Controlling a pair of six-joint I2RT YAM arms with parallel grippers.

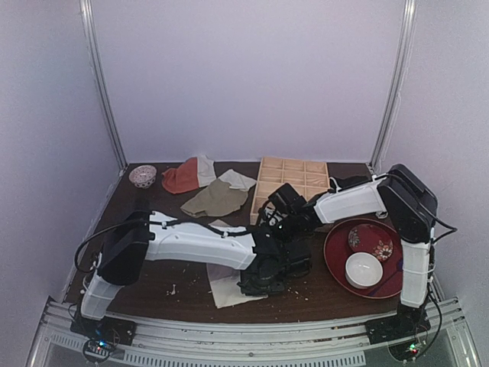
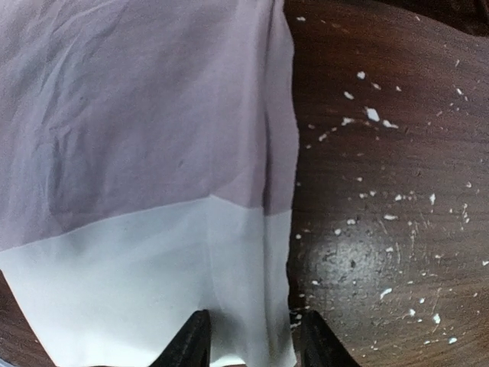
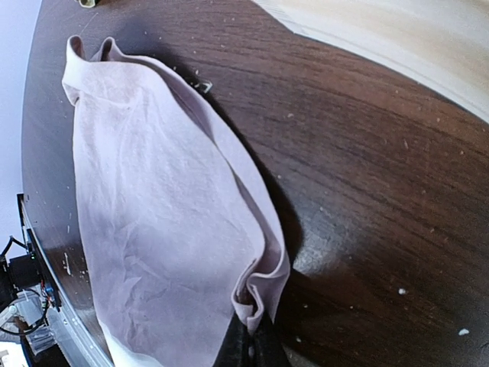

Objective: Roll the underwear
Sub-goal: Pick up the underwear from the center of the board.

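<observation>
While right fingers (image 3: pixel 234 352) clamp the underwear (image 3: pixel 153 214), left fingers (image 2: pixel 191 344) stand half-open; waistband (image 2: pixel 153 283) between them.

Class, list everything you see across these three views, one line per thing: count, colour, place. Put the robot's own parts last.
underwear: one, mauve-pink with white waistband, front centre of table
olive-green cloth: one, olive, back centre-left
orange-red and white cloth: one, back left
small patterned bowl: one, pale with reddish pattern, back left corner
wooden compartment tray: one, light wood, back centre
round red tray: one, dark red, front right
white bowl: one, white, on the red tray
patterned dish: one, red, on the red tray behind the white bowl
table: one, dark brown, white-flecked
left pincer: one, black, open at the waistband's edge
right pincer: one, black, shut on a raised underwear fold
</observation>
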